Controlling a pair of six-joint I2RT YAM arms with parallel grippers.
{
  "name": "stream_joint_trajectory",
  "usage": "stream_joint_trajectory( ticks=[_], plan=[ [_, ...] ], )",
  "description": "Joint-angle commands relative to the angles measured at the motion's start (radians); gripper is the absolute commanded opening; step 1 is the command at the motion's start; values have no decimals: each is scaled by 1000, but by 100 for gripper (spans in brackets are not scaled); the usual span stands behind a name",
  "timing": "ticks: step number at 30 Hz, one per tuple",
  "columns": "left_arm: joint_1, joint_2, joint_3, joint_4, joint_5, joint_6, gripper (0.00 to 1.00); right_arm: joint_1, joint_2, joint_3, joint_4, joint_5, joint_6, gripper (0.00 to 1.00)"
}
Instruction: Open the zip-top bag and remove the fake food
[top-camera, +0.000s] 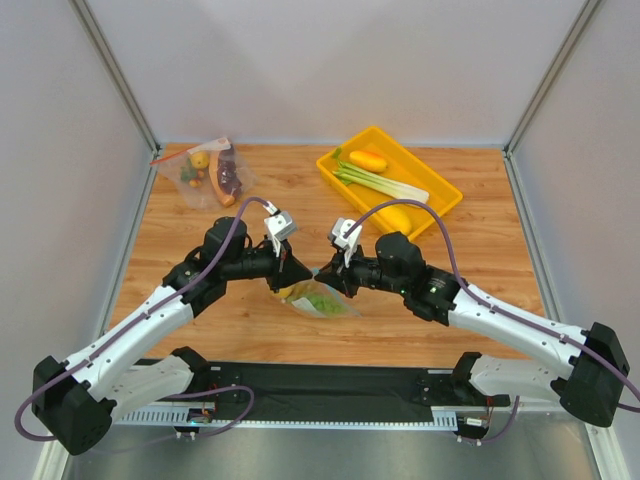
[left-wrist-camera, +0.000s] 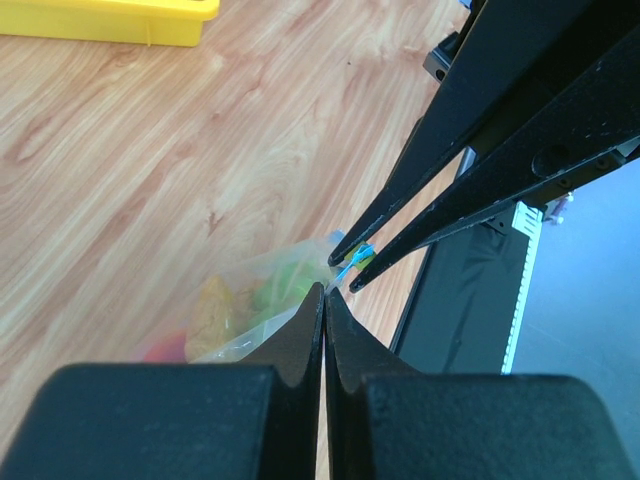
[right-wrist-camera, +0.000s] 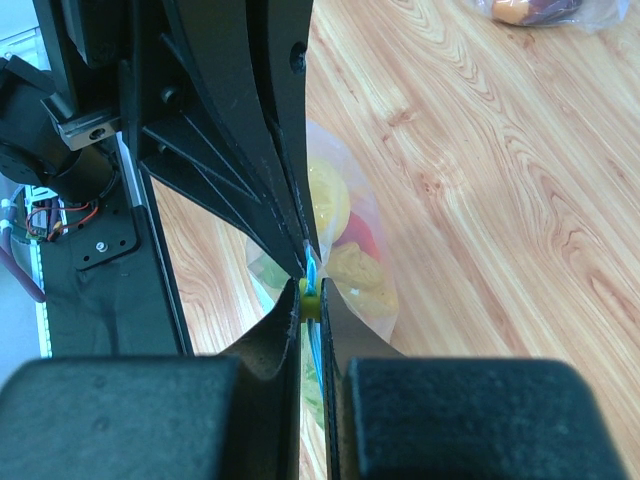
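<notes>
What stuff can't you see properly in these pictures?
Bag mouth: top view, the tips of the left gripper and right gripper cover it.
Food: left wrist view, blurred behind crinkly plastic; pieces run together.
Left gripper's hold: left wrist view, its shut fingers hide whether plastic is pinched.
Other bag: right wrist view, cut off by the top edge.

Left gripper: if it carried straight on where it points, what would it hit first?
The right gripper, whose tips sit almost nose to nose with it at the mouth of the bag; depth is hard to judge.
</notes>
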Motion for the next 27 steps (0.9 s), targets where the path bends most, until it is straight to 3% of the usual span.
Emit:
stream_joint_trajectory(
  ticks=[1,27],
  plan=[
    [13,-26,9,-4,-101,-2,0,-1,-5,-22,-16,5,16,0],
    [93,-80,4,-45,-401,-89,0,1,-52,-115,-39,64,76,0]
  ],
)
